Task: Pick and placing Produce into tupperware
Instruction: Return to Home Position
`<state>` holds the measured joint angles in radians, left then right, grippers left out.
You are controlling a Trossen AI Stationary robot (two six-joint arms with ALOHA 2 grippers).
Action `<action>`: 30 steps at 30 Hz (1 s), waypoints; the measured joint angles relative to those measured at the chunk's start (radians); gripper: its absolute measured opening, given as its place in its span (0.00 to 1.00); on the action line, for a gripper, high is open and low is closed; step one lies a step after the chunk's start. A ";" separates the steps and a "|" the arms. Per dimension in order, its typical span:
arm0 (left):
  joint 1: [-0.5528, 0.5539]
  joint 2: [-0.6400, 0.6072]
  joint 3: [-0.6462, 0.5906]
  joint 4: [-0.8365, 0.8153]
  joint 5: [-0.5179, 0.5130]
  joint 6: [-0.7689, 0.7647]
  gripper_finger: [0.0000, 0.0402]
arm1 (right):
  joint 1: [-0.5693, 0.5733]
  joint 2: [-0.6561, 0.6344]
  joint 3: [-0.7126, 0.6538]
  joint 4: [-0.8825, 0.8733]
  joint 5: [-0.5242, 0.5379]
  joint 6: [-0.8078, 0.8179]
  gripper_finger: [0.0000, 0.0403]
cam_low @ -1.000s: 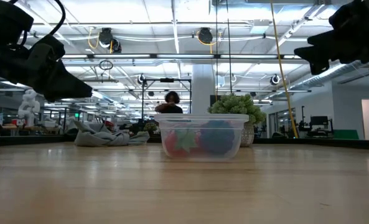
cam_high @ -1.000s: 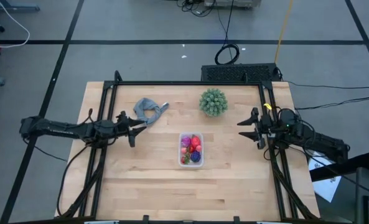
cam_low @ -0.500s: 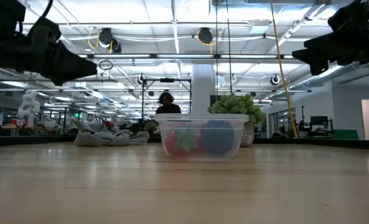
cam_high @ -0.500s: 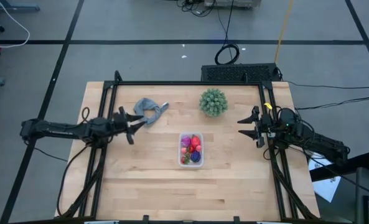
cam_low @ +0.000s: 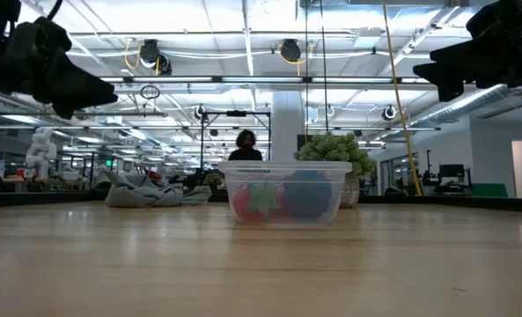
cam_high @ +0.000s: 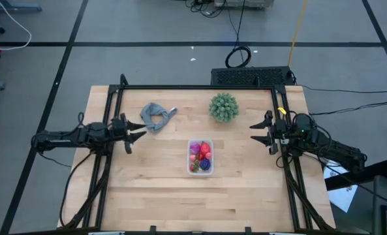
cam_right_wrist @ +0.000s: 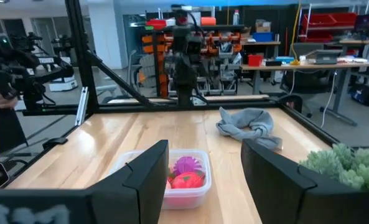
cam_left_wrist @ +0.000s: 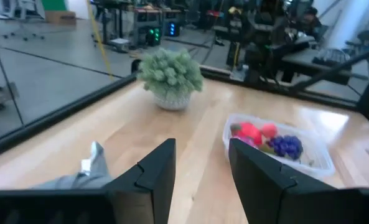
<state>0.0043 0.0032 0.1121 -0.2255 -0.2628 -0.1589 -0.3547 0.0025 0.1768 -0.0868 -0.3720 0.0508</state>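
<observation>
Clear plastic tupperware (cam_high: 189, 160) already holds the produce (cam_high: 204, 151), so it's go-home time. Left gripper (cam_high: 135, 139) and right gripper (cam_high: 255, 134) are both partly open and empty, and just need retracting.

The tupperware (cam_high: 188, 158) is a small, clear, rectangular container with rounded corners. It stands upright and open-topped near the middle of the wooden table (cam_high: 147, 189), its long side running front to back in the high view. The produce (cam_high: 201, 156) all lies inside it, packed close together. A red piece (cam_left_wrist: 251, 133) sits beside a dark purple grape cluster (cam_left_wrist: 287, 146), and a magenta piece (cam_right_wrist: 185, 165) is alongside. The colours show blurred through the whitish wall in the low view.
</observation>
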 joint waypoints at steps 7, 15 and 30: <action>-0.031 0.041 -0.037 0.071 -0.022 0.019 0.38 | 0.000 -0.001 -0.008 0.002 -0.028 -0.003 0.48; -0.033 0.042 -0.039 0.077 -0.026 0.018 0.38 | 0.000 -0.001 -0.046 0.041 -0.025 -0.047 0.48; -0.033 0.042 -0.039 0.077 -0.026 -0.039 0.38 | 0.000 0.001 -0.157 0.245 -0.150 -0.014 0.48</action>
<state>-0.0284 0.0456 0.0731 -0.1486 -0.2886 -0.1981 -0.3546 0.0039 0.0196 0.1579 -0.5221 0.0372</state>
